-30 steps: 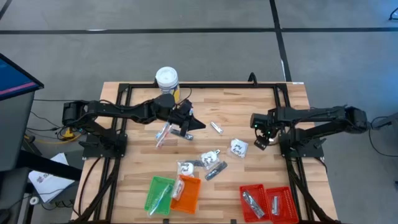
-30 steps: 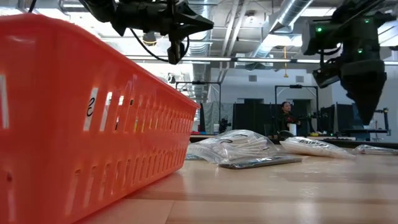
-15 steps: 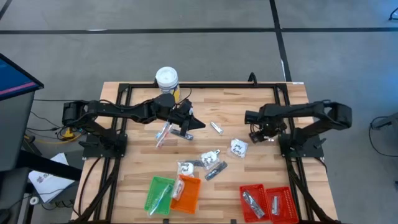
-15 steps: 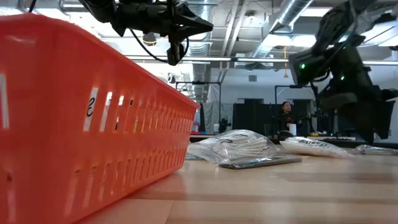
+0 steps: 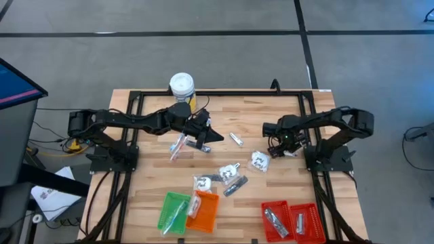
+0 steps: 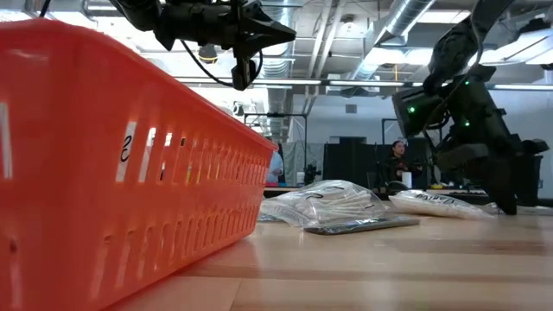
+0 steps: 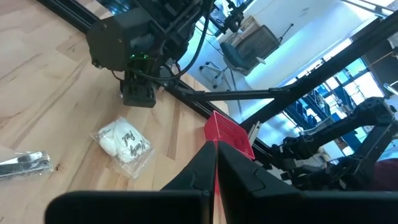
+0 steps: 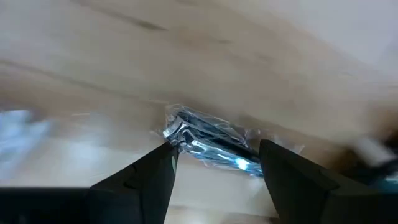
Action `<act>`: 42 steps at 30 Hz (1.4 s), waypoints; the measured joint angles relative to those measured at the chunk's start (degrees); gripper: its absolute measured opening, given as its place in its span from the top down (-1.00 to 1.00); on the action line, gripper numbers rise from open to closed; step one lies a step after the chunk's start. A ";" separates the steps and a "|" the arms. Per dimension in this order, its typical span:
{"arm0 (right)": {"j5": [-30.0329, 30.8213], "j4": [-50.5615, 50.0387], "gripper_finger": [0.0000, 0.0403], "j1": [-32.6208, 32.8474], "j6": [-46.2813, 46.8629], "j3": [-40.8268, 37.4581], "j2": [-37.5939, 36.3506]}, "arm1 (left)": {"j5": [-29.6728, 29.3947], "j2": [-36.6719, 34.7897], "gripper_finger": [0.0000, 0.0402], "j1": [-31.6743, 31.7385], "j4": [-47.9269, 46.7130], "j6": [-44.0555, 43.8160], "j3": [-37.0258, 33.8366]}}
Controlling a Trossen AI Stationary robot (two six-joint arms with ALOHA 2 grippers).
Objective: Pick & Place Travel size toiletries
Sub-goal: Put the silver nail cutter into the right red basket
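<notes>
Since before, the right claw [image 5: 274, 147] was lowered, partly open above a silvery packet [image 8: 208, 142]. The left claw [image 5: 218, 136] is kept clenched, empty, over the counter [image 5: 135, 183].

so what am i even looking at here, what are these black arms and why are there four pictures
Two robot arms work at a wooden table. One picture looks straight down, one looks level across the tabletop, and one comes from each wrist. Small wrapped toiletries lie scattered mid-table, with green, orange and red trays at the near edge and a white-lidded tub at the back. The left gripper hovers with jaws shut, a clear-wrapped stick lying on the table under that arm. The right gripper, jaws open, is low beside a white packet; its camera shows a silvery wrapped item between its fingers.
</notes>
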 joint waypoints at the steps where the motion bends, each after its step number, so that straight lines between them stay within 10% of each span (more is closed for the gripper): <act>1: -0.52 1.05 -0.11 0.25 0.60 0.27 -0.28 | 0.00 0.00 0.96 0.00 0.00 0.00 0.00; 12: -5.66 16.81 -0.11 0.80 11.58 1.12 -9.84 | -0.04 0.00 0.96 0.28 0.00 0.42 0.00; 19: -0.73 13.88 -0.11 0.96 -0.02 1.12 -16.00 | -0.04 0.00 0.96 0.26 0.00 0.49 0.00; 42: 8.45 14.45 0.11 15.47 -6.32 1.37 -0.32 | -0.14 0.00 0.96 0.26 -0.04 0.03 0.00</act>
